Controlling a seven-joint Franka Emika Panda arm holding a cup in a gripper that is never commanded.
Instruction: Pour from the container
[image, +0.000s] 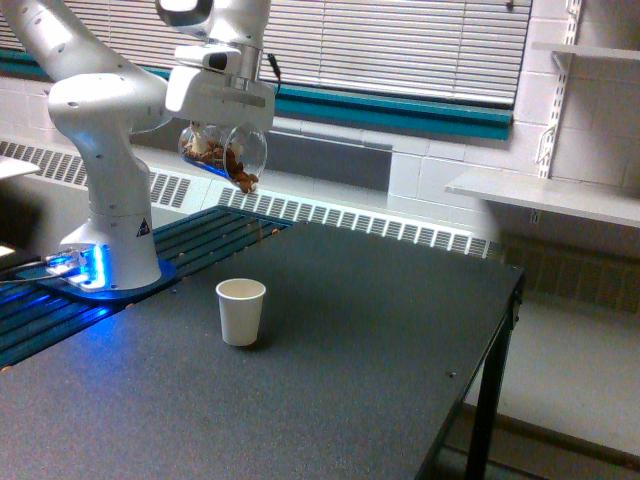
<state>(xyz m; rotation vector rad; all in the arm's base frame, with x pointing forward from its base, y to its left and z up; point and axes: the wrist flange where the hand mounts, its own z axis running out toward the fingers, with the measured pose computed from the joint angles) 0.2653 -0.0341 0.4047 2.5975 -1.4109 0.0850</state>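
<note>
In the exterior view my gripper (222, 128) is shut on the container (225, 151), a clear round cup with brown pieces inside. The container hangs tipped on its side, mouth toward the exterior view's right and slightly down, with brown pieces at its lower lip. It hangs well above the dark table (330, 360). A small white paper cup (241, 312) stands upright on the table, directly below the container's mouth. The fingers are mostly hidden behind the white hand housing.
The arm's white base (115, 250) with blue light stands at the exterior view's left on a slatted strip (200, 235). The table's edge runs along the exterior view's right (500, 340). A white shelf (545, 195) projects from the wall beyond it.
</note>
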